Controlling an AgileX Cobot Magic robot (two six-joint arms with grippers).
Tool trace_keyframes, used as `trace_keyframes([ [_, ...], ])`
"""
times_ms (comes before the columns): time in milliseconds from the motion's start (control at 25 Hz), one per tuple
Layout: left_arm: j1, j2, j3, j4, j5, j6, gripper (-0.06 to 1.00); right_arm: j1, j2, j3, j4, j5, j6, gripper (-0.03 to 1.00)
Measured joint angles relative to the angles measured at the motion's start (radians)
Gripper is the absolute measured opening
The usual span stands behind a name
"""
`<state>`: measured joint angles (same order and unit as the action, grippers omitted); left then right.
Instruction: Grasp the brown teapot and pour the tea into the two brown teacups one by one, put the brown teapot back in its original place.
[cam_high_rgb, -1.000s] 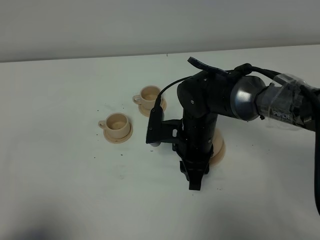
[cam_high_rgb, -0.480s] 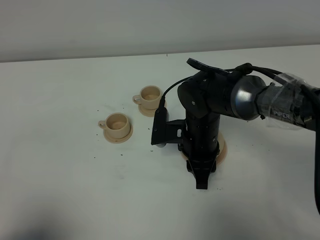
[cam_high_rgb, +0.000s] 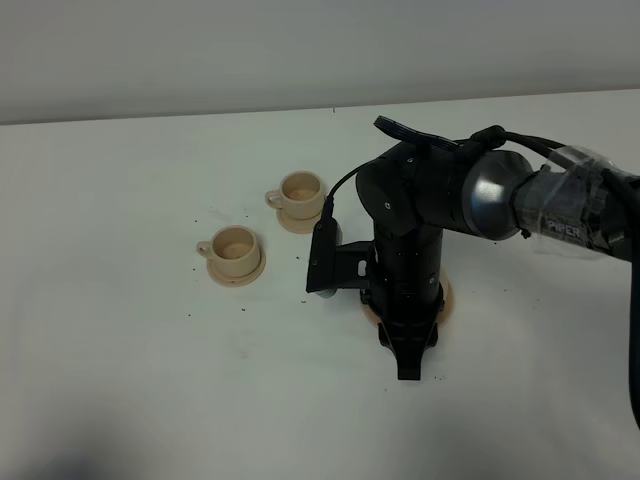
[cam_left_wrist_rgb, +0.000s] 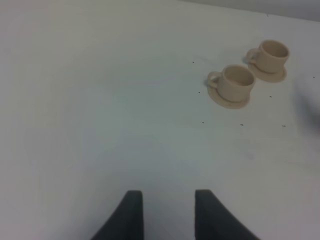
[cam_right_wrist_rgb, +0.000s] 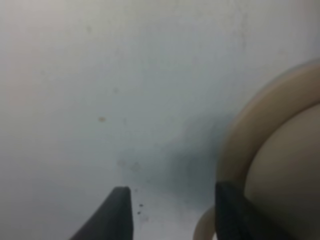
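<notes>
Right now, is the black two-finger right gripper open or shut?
Open: the right gripper has its fingers wide apart, white table showing between them; nothing clamped.

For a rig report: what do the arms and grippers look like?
Right arm: glossy black, silver-grey round joint, looping black cable, white PIPER lettering under clear wrap. Both the left gripper and right gripper show two dark fingers.

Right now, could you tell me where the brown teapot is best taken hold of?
Probably by its loop handle, the thin curved piece jutting from the round body of the brown teapot; come from that side, jaws astride the loop. The body looks too wide and smooth.
</notes>
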<state>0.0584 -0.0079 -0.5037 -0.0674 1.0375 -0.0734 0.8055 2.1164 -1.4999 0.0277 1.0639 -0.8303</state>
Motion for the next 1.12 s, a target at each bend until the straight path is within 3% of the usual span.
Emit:
trace_keyframes([
  [480, 0.0, 0.0, 0.0, 0.0, 0.0, 0.0, 0.28, 0.0, -0.042, -0.121, 0.143, -0.01, 0.041, 0.39],
  [640, 0.0, 0.0, 0.0, 0.0, 0.0, 0.0, 0.28, 0.0, -0.104, -0.131, 0.065, -0.007, 0.239, 0.39],
  [920, 0.0, 0.0, 0.0, 0.0, 0.0, 0.0, 0.28, -0.003, -0.174, -0.131, -0.188, 0.112, 0.748, 0.39],
  [1120, 0.0, 0.0, 0.0, 0.0, 0.0, 0.001, 0.28, -0.005, -0.174, -0.127, -0.202, 0.146, 0.889, 0.39],
])
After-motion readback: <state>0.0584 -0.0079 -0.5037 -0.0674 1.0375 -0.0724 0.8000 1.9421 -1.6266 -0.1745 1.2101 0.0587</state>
